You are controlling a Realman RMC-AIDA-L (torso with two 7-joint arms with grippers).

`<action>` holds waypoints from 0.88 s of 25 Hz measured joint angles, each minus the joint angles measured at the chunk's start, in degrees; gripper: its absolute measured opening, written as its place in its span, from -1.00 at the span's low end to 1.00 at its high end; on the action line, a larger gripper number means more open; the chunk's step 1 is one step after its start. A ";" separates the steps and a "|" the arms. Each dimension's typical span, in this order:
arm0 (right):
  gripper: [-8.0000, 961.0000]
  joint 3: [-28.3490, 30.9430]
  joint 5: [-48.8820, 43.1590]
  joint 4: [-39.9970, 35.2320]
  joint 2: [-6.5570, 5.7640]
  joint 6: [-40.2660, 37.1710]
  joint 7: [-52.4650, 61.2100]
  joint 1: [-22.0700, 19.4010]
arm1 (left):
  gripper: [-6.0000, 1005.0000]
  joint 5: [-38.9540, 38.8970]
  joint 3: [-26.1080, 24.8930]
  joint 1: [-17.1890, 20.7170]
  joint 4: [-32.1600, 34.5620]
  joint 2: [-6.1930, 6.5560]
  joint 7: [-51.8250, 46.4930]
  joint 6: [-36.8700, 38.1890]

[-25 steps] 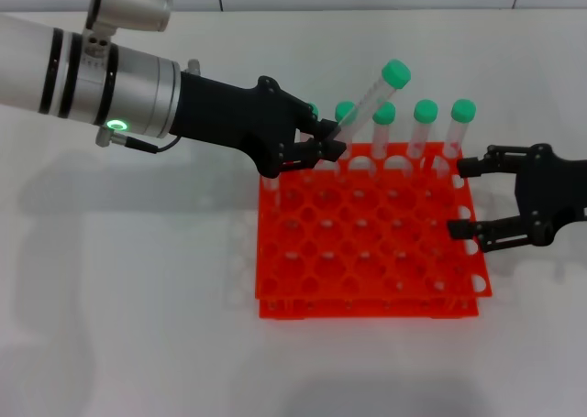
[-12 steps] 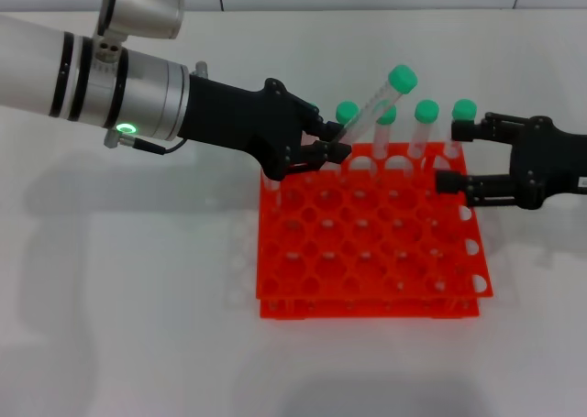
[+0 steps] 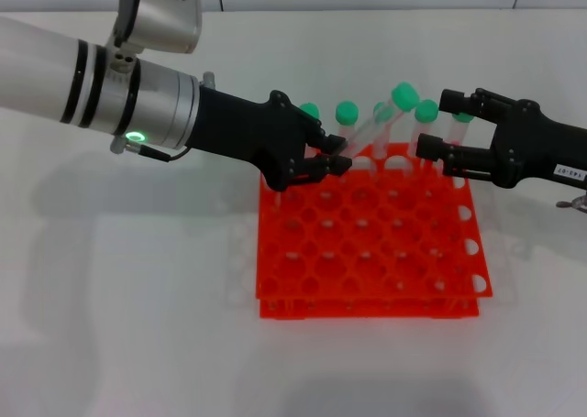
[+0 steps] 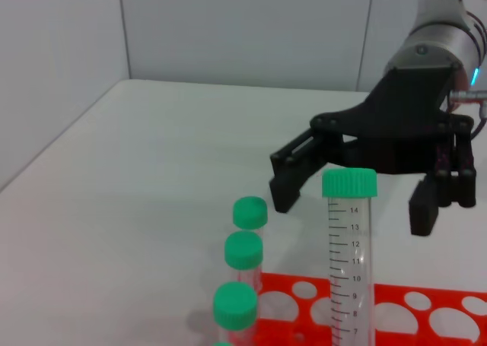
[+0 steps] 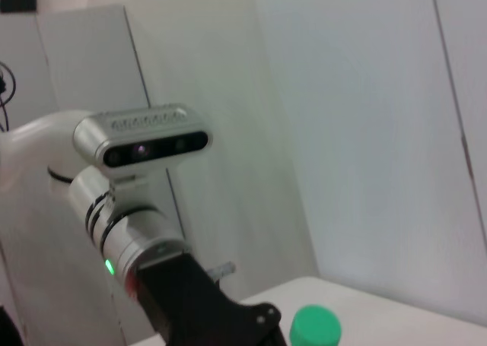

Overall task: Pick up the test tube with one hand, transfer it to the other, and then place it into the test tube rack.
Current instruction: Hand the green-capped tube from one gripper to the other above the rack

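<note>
Left gripper (image 3: 332,153) clamps the test tube (image 3: 381,124) low, mid-frame; right gripper (image 3: 438,124) spread beside its cap. Light, rigid, slick plastic: grasp under the cap.

Left arm (image 3: 83,87): thick silver-white cylinder, three black ring bands, small green indicator light (image 3: 136,137) on underside, thin black cable alongside. Silver-grey camera housing (image 3: 160,14) mounted on top, printed marking on its face. Left gripper (image 3: 337,153): black, angular, two-finger, linkage-type body.

Right arm (image 3: 559,156): silver-white, small white label (image 3: 571,173) with dark print. Right gripper (image 3: 438,124): black, two long parallel fingers, blocky tips.
</note>
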 joint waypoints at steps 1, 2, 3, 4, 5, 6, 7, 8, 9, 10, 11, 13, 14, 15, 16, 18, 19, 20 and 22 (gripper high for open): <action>0.81 0.00 0.52 0.56 0.03 0.10 -0.39 0.03 | -0.57 0.00 0.05 0.00 0.00 -0.02 0.07 0.00; 0.81 0.00 1.16 1.19 0.05 0.22 -0.92 0.07 | -0.57 0.00 0.11 -0.01 -0.01 -0.07 0.19 0.00; 0.81 0.00 1.70 1.71 0.07 0.32 -1.40 0.08 | -0.57 -0.02 0.12 -0.02 0.03 -0.10 0.25 -0.01; 0.81 0.04 2.17 2.28 0.11 0.34 -1.84 0.16 | -0.57 -0.03 0.13 -0.03 0.12 -0.13 0.27 -0.01; 0.81 0.06 2.40 2.57 0.13 0.37 -2.11 0.21 | -0.57 -0.10 0.13 -0.03 0.25 -0.13 0.34 -0.01; 0.81 0.09 2.56 2.77 0.15 0.41 -2.27 0.31 | -0.57 -0.20 0.14 -0.04 0.35 -0.14 0.46 -0.03; 0.81 0.08 2.59 2.83 0.17 0.45 -2.29 0.40 | -0.57 -0.37 0.12 -0.03 0.40 -0.14 0.74 -0.06; 0.81 0.05 2.62 2.85 0.19 0.50 -2.29 0.52 | -0.57 -0.58 0.08 0.02 0.43 -0.15 1.04 -0.07; 0.81 0.02 2.65 2.85 0.21 0.53 -2.22 0.65 | -0.57 -0.84 0.02 0.13 0.45 -0.15 1.49 -0.08; 0.81 0.02 2.67 2.86 0.22 0.55 -2.12 0.73 | -0.57 -1.16 -0.06 0.33 0.46 -0.17 1.98 -0.09; 0.81 0.02 2.67 2.88 0.22 0.57 -1.99 0.80 | -0.57 -1.32 -0.08 0.42 0.46 -0.22 2.26 -0.09; 0.81 0.22 2.69 2.89 0.23 0.58 -1.74 0.89 | -0.57 -1.50 -0.20 0.59 0.47 -0.41 2.81 -0.09; 0.81 0.34 2.70 2.90 0.23 0.58 -1.64 0.91 | -0.56 -1.67 -0.22 0.72 0.48 -0.49 3.13 -0.10; 0.81 0.39 2.73 2.91 0.24 0.58 -1.56 0.91 | -0.56 -1.94 -0.24 0.89 0.48 -0.56 3.51 -0.10; 0.81 0.40 2.87 2.92 0.30 0.57 -1.49 0.91 | -0.56 -2.43 -0.25 1.09 0.49 -0.59 3.86 -0.09; 0.81 0.08 3.84 2.93 0.42 0.29 -1.43 0.91 | -0.56 -2.96 -0.27 1.29 0.51 -0.60 4.20 -0.09; 0.81 0.08 3.84 2.93 0.42 0.29 -1.43 0.91 | -0.56 -2.97 -0.27 1.31 0.51 -0.60 4.28 -0.09; 0.81 -0.03 4.09 2.94 0.47 0.10 -1.41 0.91 | -0.56 -2.97 -0.27 1.32 0.51 -0.60 4.35 -0.09; 0.81 -0.06 4.55 3.21 0.54 -0.23 -1.42 0.91 | -0.56 -2.98 -0.27 1.33 0.51 -0.61 4.53 -0.09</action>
